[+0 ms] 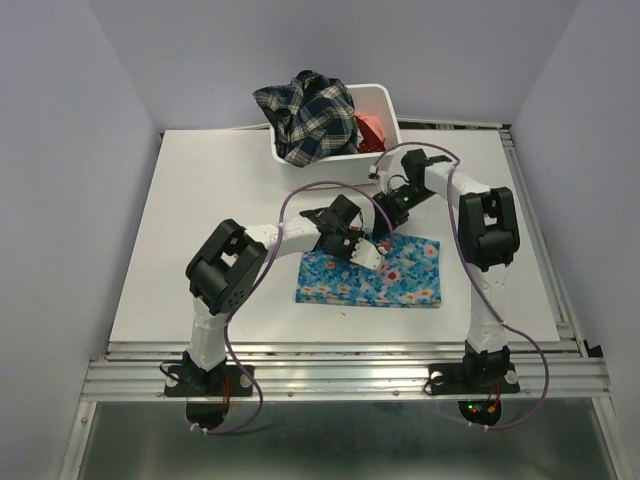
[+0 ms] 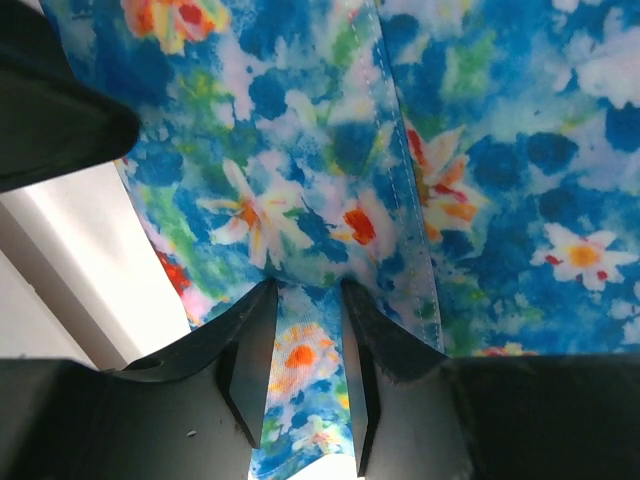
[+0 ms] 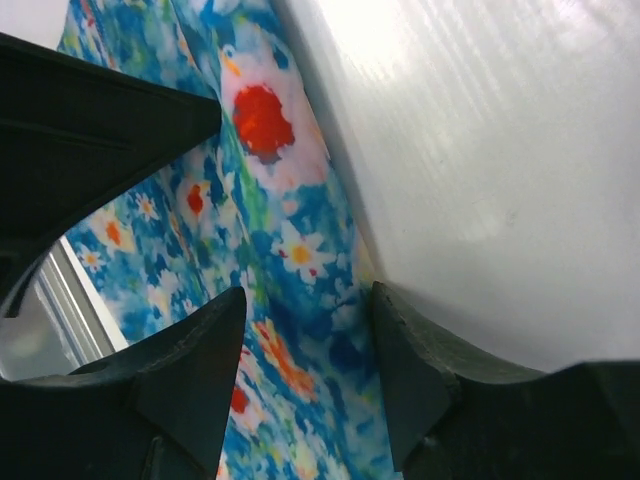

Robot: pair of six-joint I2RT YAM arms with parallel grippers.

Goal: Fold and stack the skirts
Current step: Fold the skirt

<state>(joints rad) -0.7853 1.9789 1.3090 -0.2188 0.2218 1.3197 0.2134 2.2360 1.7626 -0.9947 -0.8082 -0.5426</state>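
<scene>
The bright blue flowered skirt (image 1: 400, 275) lies folded into a rectangle on the white table (image 1: 220, 220), right of the middle. My left gripper (image 1: 367, 256) is over its far left part. In the left wrist view the gripper (image 2: 308, 287) is partly open around a raised fold of the skirt (image 2: 300, 360). My right gripper (image 1: 388, 218) is at the skirt's far edge. In the right wrist view it (image 3: 308, 297) is open, its fingers astride the skirt's edge (image 3: 290, 250). A dark plaid skirt (image 1: 305, 115) and a coral-red one (image 1: 372, 128) are in the bin.
A white bin (image 1: 388, 100) stands at the table's far edge, behind both grippers. Grey walls close in the left, right and back. A metal rail (image 1: 340, 375) runs along the near edge by the arm bases.
</scene>
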